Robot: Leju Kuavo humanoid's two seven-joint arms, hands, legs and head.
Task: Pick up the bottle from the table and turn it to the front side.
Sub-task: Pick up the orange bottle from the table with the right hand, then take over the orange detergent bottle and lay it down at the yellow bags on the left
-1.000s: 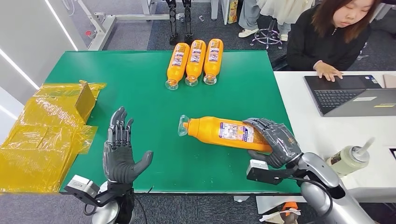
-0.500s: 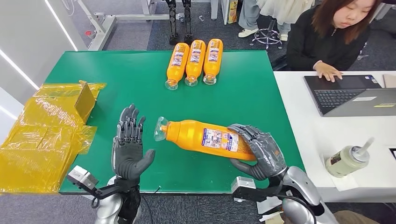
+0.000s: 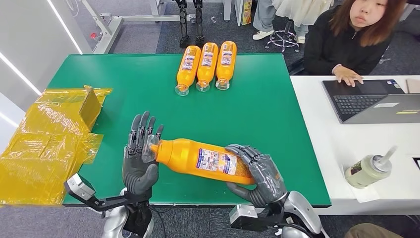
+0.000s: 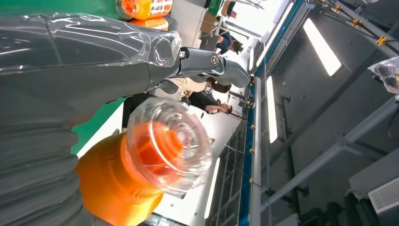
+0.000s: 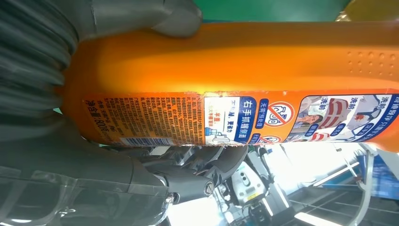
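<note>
Bottle: orange bottle point(image 3: 203, 159) held lying sideways above the green table point(image 3: 257, 109), clear cap by the left hand.
Right hand point(image 3: 257, 174): grasping the bottle's base.
Left hand point(image 3: 140, 158): released, fingers spread.

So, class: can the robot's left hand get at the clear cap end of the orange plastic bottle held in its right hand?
Probably yes: the left hand is open right at the orange plastic bottle's clear cap, which the right hand holds up, with nothing between.

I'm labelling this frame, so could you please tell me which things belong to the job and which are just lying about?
Job:
held bottle
right hand gripping its base
left hand at its cap
green table

Lying about:
three bottles
yellow wrapping
laptop
drink bottle
</note>
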